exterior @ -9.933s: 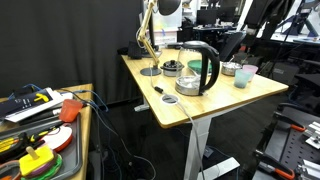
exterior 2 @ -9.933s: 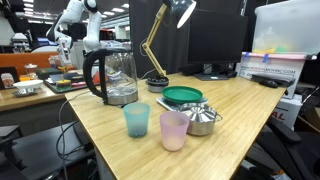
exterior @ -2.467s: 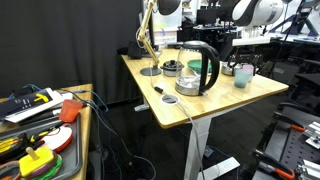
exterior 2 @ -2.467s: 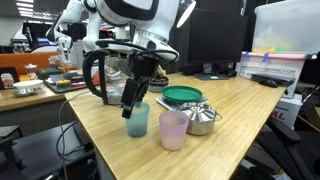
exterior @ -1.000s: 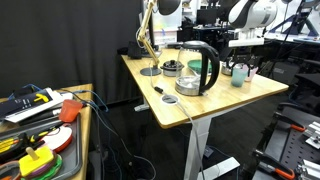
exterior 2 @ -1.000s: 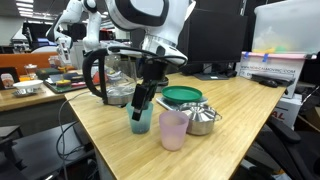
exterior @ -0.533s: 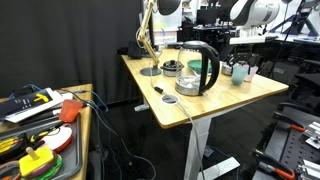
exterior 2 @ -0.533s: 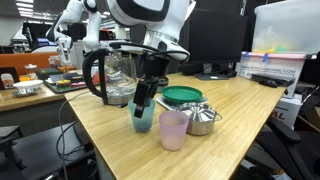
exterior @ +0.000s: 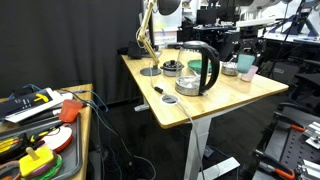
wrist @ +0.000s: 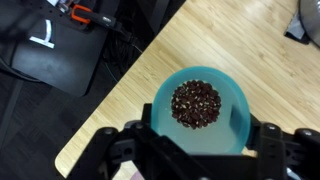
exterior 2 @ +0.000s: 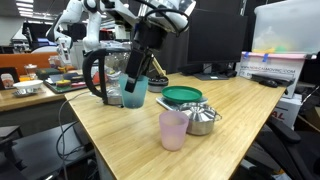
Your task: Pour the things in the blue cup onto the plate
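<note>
The gripper is clamping the blue cup, now lifting it clear of the table. The cup is hanging upright beside the plate, its contents still inside, so pouring is pending.

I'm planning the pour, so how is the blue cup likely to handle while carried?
Probably light and stiff: the blue cup looks like smooth plastic. Its dark beans sit loose, so they would likely spill fast when tilted.

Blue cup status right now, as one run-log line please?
gripper: shut on blue cup | blue cup: upright, held above table | contents: dark brown bits inside | green plate: pour not yet begun
</note>
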